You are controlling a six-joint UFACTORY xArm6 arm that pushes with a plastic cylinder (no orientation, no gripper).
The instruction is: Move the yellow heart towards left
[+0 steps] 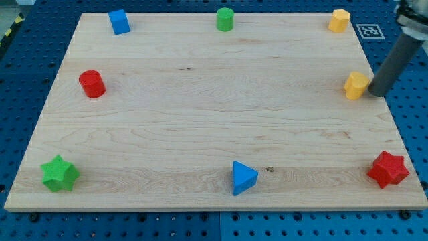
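A yellow block [356,85], heart-like in shape, sits near the board's right edge, about a third of the way down. My tip [378,93] is just to its right, at the board's edge, touching it or nearly so. The dark rod slants up towards the view's top right. A second yellow block [340,20], more angular, sits in the top right corner.
Wooden board [214,120] on a blue pegboard. Blue block [119,21] at the top left, green cylinder [225,19] at the top middle, red cylinder [91,84] at the left, green star [59,173] at the bottom left, blue triangle [243,177] at the bottom middle, red star [388,169] at the bottom right.
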